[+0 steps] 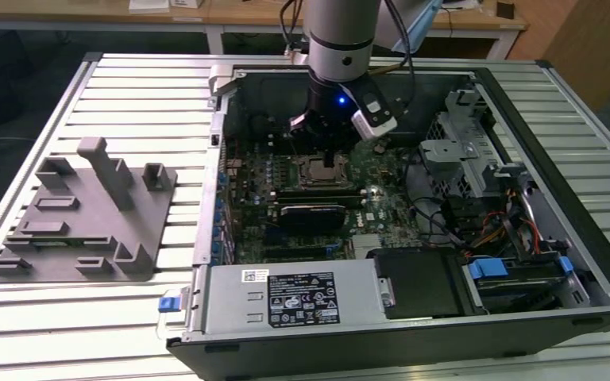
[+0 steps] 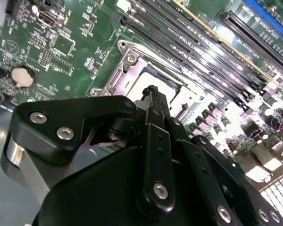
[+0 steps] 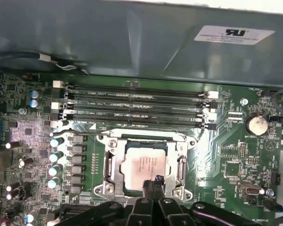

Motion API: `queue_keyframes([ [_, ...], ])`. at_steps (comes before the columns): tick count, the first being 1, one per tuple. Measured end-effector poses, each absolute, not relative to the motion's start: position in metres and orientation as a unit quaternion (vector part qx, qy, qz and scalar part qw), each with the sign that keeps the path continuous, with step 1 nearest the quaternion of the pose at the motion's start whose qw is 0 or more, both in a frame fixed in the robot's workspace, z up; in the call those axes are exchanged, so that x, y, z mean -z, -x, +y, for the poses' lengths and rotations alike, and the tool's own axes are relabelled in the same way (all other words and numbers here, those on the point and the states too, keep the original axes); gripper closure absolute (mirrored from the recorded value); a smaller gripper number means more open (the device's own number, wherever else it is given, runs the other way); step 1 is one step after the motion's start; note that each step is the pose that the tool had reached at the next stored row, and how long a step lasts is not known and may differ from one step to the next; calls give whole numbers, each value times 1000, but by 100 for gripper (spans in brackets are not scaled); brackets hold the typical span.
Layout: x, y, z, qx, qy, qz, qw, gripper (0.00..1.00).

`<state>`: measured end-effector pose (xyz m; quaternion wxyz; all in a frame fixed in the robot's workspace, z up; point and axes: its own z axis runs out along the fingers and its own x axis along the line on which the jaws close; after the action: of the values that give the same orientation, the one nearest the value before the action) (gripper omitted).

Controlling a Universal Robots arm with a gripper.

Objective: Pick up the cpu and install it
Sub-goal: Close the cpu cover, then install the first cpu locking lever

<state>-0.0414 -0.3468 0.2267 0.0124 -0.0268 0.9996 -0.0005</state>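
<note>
In the upper middle of the exterior view, my hand hangs inside the open computer case. The cpu lies flat in the motherboard socket. My fingers, closed together with nothing held, sit at its edge.

hand | above cpu | cpu in metal socket frame | green motherboard

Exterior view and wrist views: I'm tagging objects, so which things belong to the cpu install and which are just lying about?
Job: cpu, its socket frame, motherboard, gripper.
Lying about: grey fixture, power supply, coin cell, drive cage.
</note>
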Motion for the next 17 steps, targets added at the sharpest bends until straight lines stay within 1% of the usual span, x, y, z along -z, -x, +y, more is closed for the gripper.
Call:
queue_keyframes([
  [17, -227, 46, -347, 0, 27, 1000, 12, 89],
])
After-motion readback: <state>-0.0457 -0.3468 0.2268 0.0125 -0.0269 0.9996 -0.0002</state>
